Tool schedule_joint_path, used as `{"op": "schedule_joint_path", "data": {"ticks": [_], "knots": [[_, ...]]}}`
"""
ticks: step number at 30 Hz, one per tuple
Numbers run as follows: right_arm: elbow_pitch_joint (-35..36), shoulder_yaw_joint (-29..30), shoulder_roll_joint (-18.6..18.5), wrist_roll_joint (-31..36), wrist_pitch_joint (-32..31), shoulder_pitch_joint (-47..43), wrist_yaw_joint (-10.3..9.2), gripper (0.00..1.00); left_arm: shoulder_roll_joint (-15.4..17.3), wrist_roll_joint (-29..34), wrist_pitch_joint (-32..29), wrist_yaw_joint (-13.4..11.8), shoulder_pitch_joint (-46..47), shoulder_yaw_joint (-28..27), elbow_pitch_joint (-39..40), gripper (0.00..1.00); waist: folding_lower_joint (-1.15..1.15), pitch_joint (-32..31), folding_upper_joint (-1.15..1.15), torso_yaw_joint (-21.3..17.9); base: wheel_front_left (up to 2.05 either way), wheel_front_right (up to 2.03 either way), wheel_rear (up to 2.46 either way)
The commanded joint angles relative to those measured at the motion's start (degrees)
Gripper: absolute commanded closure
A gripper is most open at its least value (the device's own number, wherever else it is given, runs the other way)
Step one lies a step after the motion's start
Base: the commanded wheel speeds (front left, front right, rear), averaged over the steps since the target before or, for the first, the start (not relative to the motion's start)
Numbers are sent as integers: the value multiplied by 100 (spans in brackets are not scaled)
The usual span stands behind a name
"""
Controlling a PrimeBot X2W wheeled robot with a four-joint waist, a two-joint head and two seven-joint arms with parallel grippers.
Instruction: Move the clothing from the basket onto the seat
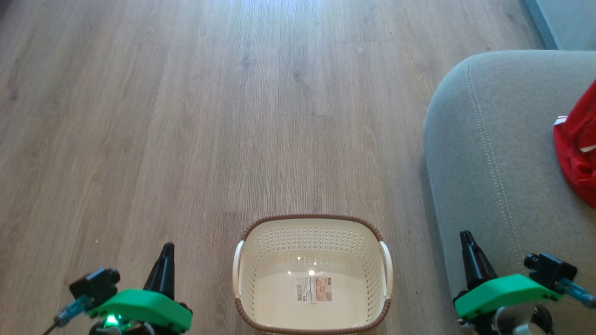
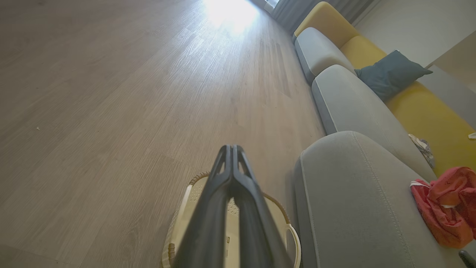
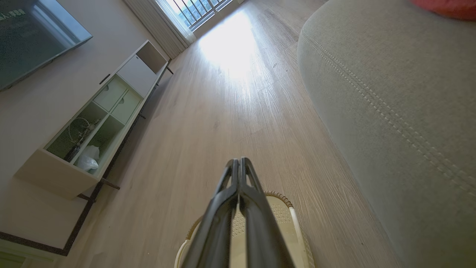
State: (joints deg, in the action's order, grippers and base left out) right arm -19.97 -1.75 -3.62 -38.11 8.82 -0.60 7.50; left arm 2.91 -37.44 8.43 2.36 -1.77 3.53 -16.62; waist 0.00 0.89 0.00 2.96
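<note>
The cream basket with a brown rim stands on the wood floor at the bottom centre, holding nothing but a paper label on its base. The red clothing with white trim lies on the grey-green seat at the right edge. My left gripper is shut to the left of the basket, above the floor. My right gripper is shut over the seat's front corner, right of the basket. In the left wrist view the shut fingers rise above the basket, with the clothing on the seat.
Wood floor stretches ahead and to the left. A white low cabinet stands along the wall under a dark screen. Further sofa sections, a yellow back and a dark cushion run beyond the seat.
</note>
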Motion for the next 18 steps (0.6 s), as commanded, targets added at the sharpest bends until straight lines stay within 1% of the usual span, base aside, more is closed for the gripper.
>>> {"op": "schedule_joint_path", "data": {"ticks": [1,18], "knots": [[208,27,-21,-170,-35,273,0,100,0,-151,-38,56,332,-138,206,100,0,-1,0,-4,0,0,0],[285,163,-19,-1223,-313,351,0,100,-1,-1202,-326,146,424,-310,216,100,0,-15,0,-62,0,0,0]]}}
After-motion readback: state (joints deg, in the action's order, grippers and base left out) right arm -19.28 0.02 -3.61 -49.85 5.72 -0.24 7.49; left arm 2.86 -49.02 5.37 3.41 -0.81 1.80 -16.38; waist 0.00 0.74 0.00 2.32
